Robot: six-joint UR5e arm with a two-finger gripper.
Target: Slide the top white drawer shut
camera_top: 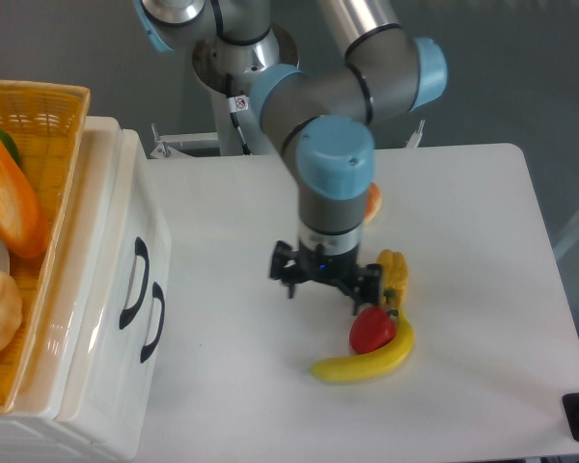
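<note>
**Drawer flush, claw over the fruit**

The top white drawer (125, 280) sits pushed in at the cabinet's (96, 405) front on the left, its black handle beside the lower drawer's handle (151, 323). The arm's claw (326, 285) hangs over the desk (482, 289) well apart from it, fingers spread wide and holding nothing, near a red pepper (372, 330), yellow pepper (396, 270) and banana (367, 362). A wicker basket (39, 106) tops the cabinet.

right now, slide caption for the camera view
Top white drawer shut; tool hovers open near red pepper.
</note>
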